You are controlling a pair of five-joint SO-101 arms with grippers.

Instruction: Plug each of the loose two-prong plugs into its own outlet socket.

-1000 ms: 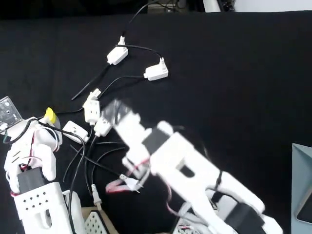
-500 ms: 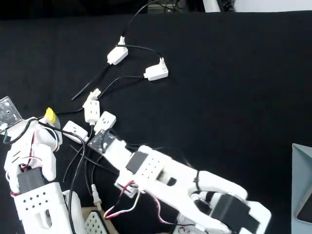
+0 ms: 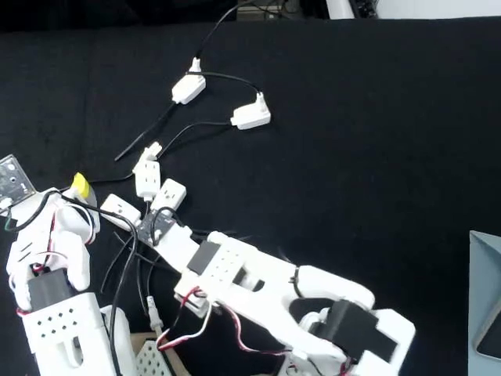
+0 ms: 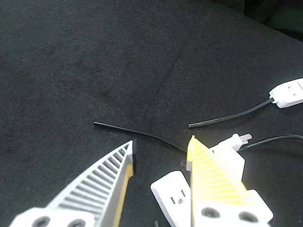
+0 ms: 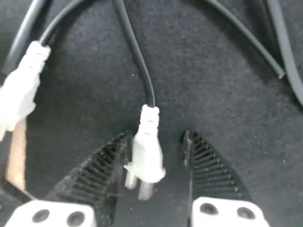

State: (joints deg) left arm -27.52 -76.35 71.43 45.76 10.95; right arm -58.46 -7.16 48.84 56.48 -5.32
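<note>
Right arm dropped low into cables [image 3: 124,262]. Right gripper [image 5: 156,137] apart, straddling plug [image 5: 146,158] on mat [image 5: 213,99], unclamped. Left gripper [image 4: 161,142] apart beside outlet [image 4: 173,198]. Plugging seemingly partly left to do.

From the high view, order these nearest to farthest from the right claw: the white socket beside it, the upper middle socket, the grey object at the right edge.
From the right claw:
1. White socket, just beyond its tip.
2. Upper socket, farther up, mid-table.
3. Grey object, far right edge.
</note>
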